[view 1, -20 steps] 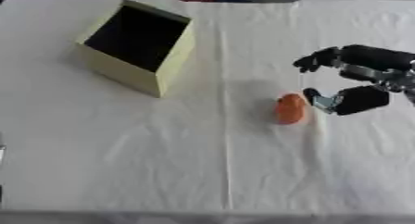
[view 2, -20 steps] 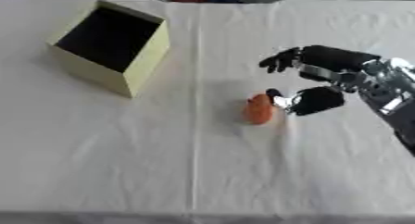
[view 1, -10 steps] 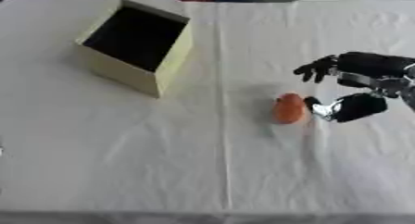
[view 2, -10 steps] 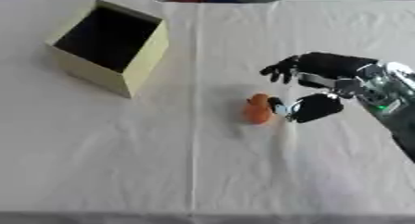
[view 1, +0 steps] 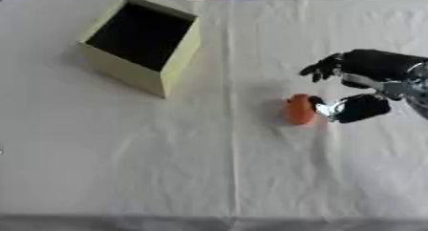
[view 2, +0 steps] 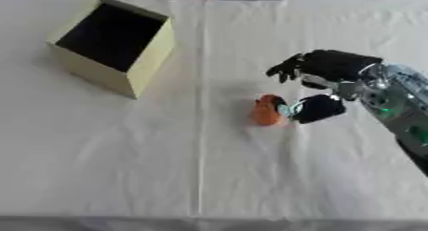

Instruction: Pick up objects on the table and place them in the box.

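While my right robot hand (view 1: 361,88) waits half open and empty at centre right, thumb nearly touching the orange thing (view 1: 297,110) on the tabletop (view 1: 167,168), I judge it small, light, rounded, perhaps slippery. I'd pinch its middle, then carry it to the box (view 1: 142,44), upper left.

Right hand (view 2: 327,82): black fingers and thumb, silver joint sections; grey forearm (view 2: 400,111) carries small green lights.
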Controlling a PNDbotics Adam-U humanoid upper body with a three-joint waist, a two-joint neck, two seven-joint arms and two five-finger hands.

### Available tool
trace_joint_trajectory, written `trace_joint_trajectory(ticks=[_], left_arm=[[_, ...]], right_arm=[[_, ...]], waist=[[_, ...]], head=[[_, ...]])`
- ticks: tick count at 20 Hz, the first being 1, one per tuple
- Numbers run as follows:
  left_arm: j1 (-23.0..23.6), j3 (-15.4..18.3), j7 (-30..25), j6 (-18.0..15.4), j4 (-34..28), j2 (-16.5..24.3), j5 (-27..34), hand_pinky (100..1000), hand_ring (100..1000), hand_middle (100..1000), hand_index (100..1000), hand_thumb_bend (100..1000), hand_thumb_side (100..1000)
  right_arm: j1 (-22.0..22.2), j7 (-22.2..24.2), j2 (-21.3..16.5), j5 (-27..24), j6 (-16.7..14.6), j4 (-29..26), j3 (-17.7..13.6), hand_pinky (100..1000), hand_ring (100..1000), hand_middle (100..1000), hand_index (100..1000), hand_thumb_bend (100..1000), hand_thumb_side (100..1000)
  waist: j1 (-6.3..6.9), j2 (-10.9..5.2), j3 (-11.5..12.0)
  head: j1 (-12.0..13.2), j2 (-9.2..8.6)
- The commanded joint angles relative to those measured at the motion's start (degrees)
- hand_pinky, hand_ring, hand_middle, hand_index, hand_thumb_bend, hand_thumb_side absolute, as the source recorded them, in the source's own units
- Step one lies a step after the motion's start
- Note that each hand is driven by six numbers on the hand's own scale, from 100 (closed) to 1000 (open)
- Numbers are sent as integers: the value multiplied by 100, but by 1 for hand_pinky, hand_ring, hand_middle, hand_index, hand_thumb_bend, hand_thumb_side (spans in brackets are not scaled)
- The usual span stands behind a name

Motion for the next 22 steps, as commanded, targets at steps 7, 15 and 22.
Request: trace_joint_trajectory(ticks=[7,15,22], left_arm=[[-36,-8,-97,2,-106,58,34,530,616,655,764,100,683],[-46,-8,-135,13,-106,42,38,530,616,653,760,100,683],[-57,-12,-164,14,-106,35,38,530,615,653,759,100,682]], right_arm=[[31,-106,80,343,-89,173,-57,850,717,527,898,100,773],[60,-335,140,332,57,298,-53,856,715,370,920,100,794],[107,-403,214,440,39,390,-8,855,714,368,897,100,791]], waist=[[39,-69,14],[51,-47,45],[70,-30,73]], head=[[-39,32],[-57,31],[-68,29]])
